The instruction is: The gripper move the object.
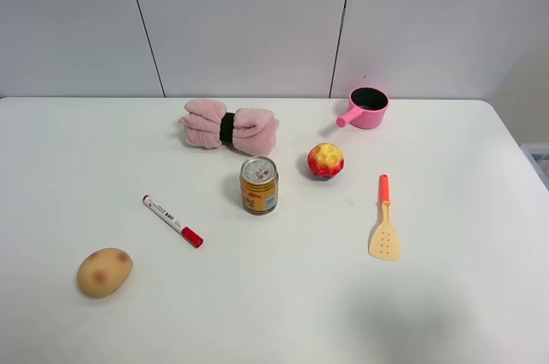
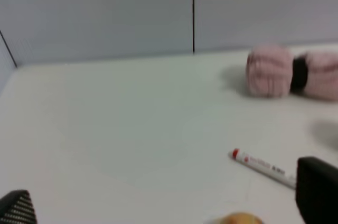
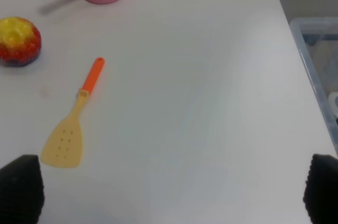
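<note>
Red bumpy toy fruit with a yellow star-like top (image 1: pixel 326 160) sits on the white table (image 1: pixel 274 312) just right of the upright gold drink can (image 1: pixel 259 185), before grey wall panels. From the left wrist, the left gripper's (image 2: pixel 169 203) black fingertips (image 2: pixel 317 195) stand wide apart, empty, near the red-capped white marker (image 2: pixel 262 166). From the right wrist, the right gripper's (image 3: pixel 171 192) fingers (image 3: pixel 20 187) are likewise spread, empty, near the yellow slotted spatula (image 3: pixel 71 123); the fruit (image 3: pixel 18 40) lies beyond it.

Red toy fruit (image 1: pixel 326 160) with yellow top at frame centre. Pink towel roll (image 1: pixel 229 126) (black band round its middle) above. Gold can (image 1: pixel 259 185), pink pot (image 1: pixel 367 107), yellow spatula (image 1: pixel 384 221) with orange handle, white marker (image 1: pixel 172 221) capped red, tan potato (image 1: pixel 104 272) lower left.
</note>
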You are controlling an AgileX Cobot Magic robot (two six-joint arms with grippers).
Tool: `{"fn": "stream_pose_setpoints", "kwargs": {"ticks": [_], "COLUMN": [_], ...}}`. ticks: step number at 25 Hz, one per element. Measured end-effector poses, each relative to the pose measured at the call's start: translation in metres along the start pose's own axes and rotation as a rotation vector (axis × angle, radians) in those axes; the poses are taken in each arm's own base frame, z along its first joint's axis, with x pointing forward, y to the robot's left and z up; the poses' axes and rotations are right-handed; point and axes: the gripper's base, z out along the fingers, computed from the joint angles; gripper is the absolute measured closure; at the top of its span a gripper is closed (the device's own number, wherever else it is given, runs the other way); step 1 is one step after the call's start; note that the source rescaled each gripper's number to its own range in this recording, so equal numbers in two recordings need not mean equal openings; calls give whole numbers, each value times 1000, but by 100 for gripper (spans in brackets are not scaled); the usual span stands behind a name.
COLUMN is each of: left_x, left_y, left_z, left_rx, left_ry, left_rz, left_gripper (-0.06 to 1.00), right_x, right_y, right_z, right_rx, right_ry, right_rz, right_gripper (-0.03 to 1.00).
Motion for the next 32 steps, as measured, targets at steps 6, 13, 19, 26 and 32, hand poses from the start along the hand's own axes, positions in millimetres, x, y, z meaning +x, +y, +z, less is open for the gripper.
{"fn": "stream_pose_setpoints", "kwargs": {"ticks": [6, 13, 19, 26, 32], "left_x": [19, 24, 24, 24, 24], "left_y": [0, 0, 1, 1, 1], "left_z": [16, 19, 19, 19, 19], "left_rx": [2, 0, -8, -8, -8], "left_ry": [104, 136, 136, 136, 136], "left_rz": [-1, -11, -14, -20, -20], "left_gripper": [-4, -4, -4, -4, -4], "right_x": [0, 0, 0, 0, 0], "right_y": [0, 0, 0, 0, 0], "right_z": [0, 0, 0, 0, 0], "right_rx": [0, 0, 0, 0, 0], "right_ry": [0, 0, 0, 0, 0], "right_rz": [0, 0, 0, 0, 0], "right_gripper": [-3, -3, -3, -3, -3]}}
